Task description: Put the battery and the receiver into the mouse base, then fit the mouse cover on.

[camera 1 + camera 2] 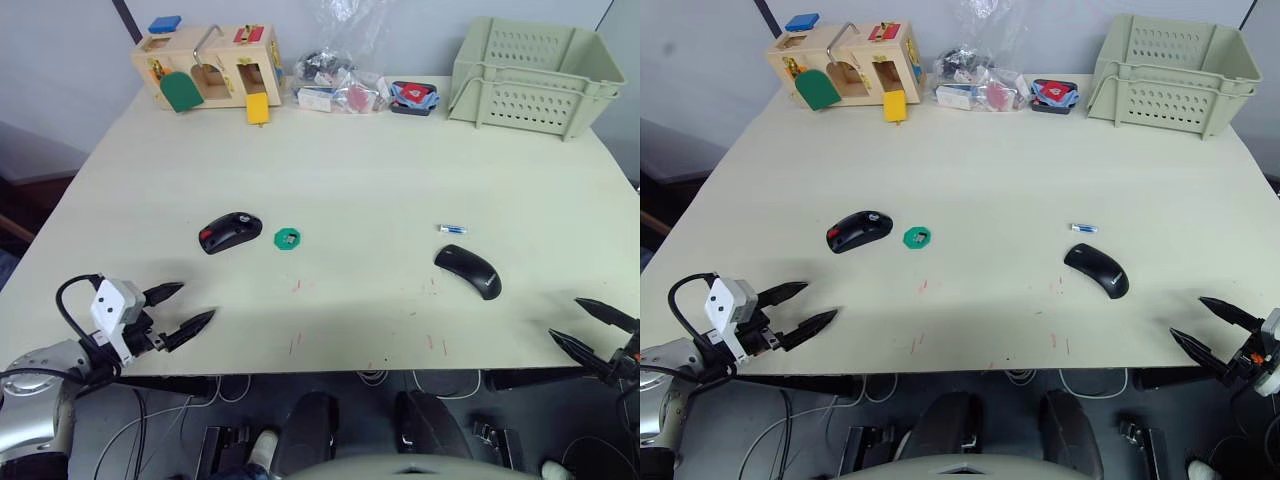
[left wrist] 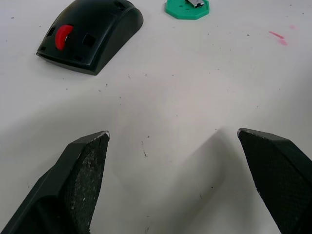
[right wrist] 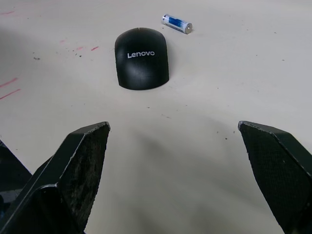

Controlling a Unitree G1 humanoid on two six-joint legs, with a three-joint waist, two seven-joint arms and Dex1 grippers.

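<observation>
The black mouse base (image 1: 230, 232) with its red patch lies left of the table's middle. Just right of it is a green octagonal disc (image 1: 287, 239) with the small grey receiver (image 2: 194, 3) resting on it. The all-black mouse cover (image 1: 468, 270) lies on the right half, and the white-and-blue battery (image 1: 452, 229) sits just behind it. My left gripper (image 1: 185, 309) hovers open at the front left edge, short of the base. At the front right edge my right gripper (image 1: 590, 326) is open too, short of the cover. Neither holds anything.
At the back of the table (image 1: 350, 160) are a wooden latch box (image 1: 208, 66) on the left, plastic bags of small parts (image 1: 340, 85) in the middle, a small dark tin (image 1: 414, 97), and a pale green crate (image 1: 530, 72) on the right.
</observation>
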